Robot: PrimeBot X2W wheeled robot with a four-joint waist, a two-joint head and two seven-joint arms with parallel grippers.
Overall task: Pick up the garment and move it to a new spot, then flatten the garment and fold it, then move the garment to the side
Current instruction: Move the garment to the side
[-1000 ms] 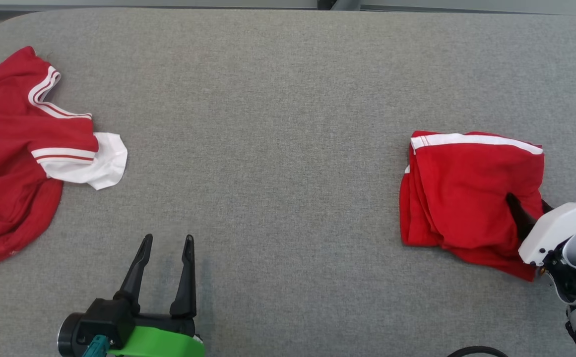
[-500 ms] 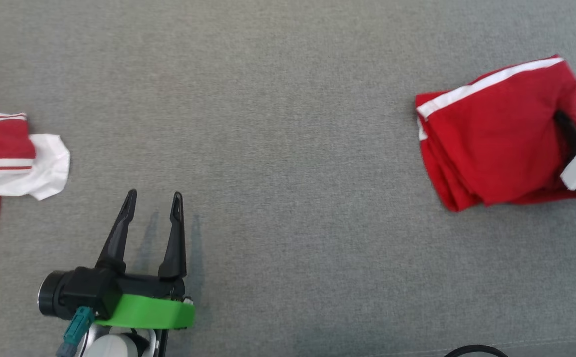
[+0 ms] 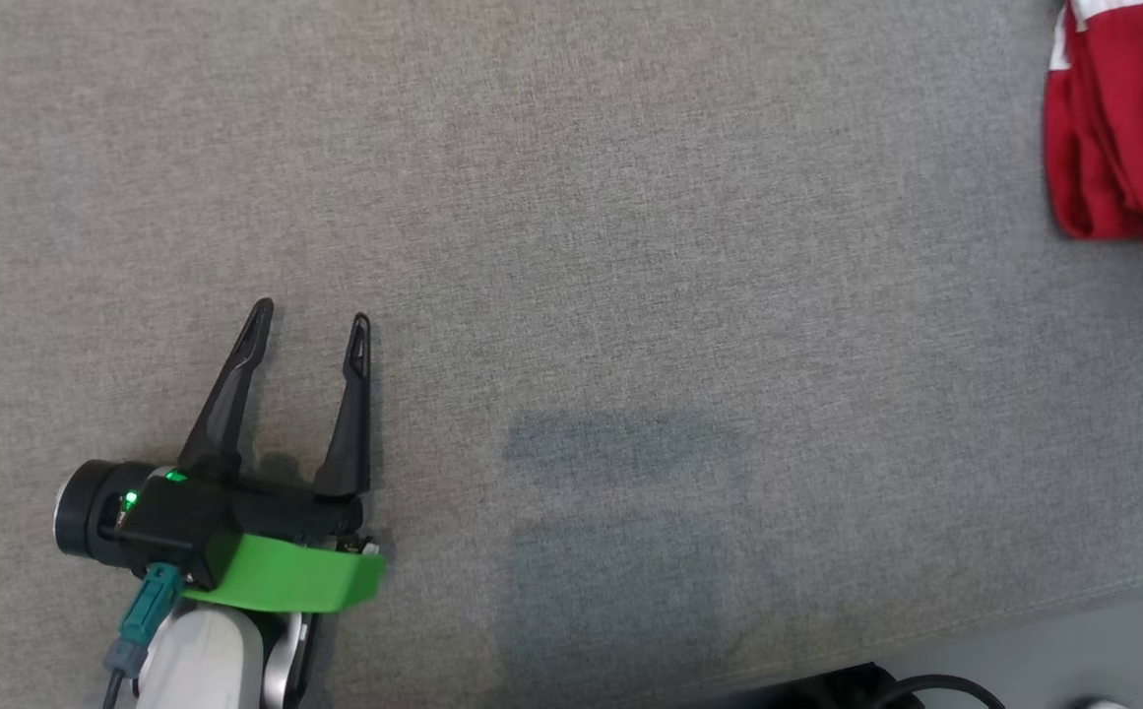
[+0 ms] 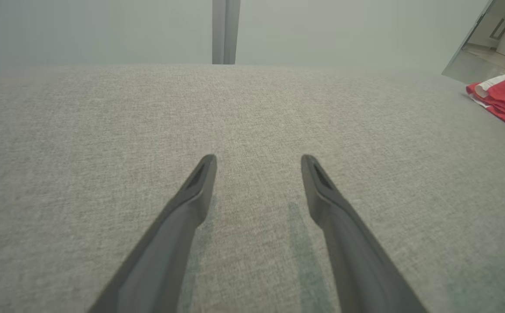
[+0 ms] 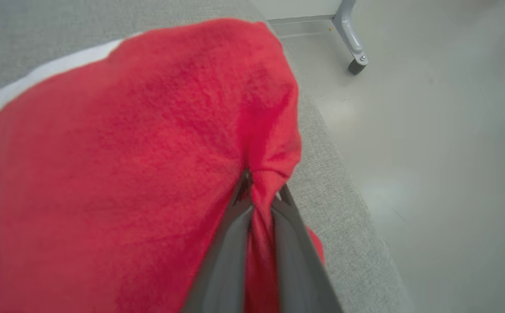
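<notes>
We saw the garment [image 5: 126, 174], red with a white stripe along one edge, bunched in layers near the right end of the table [image 3: 630, 246]. In the right wrist view it sat close to the table's edge, with the pale floor [image 5: 430, 130] just beyond. In the head view it sat in the upper right corner, cut off by the frame. In the left wrist view its stacked folds appeared to rest on the grey cloth surface. We could not tell whether the held part was raised off the table.

The right gripper [image 5: 264, 184] was clamped on the garment. Its two fingers stood almost together, with a ridge of red cloth squeezed between them and the fabric puckered around the tips.

The left gripper [image 3: 312, 315] was well apart from the garment, over bare table at the lower left of the head view. Its fingers were spread wide and held nothing, and faint shadows lay on the cloth under them. Behind the fingers we saw a green band [image 3: 285, 581] on the wrist and a small green light [image 3: 175, 477] on the black body.

Further out, a dark cable [image 3: 935, 684] curled by the table's near edge, and a grey leg [image 5: 352, 39] with a caster stood on the floor.
</notes>
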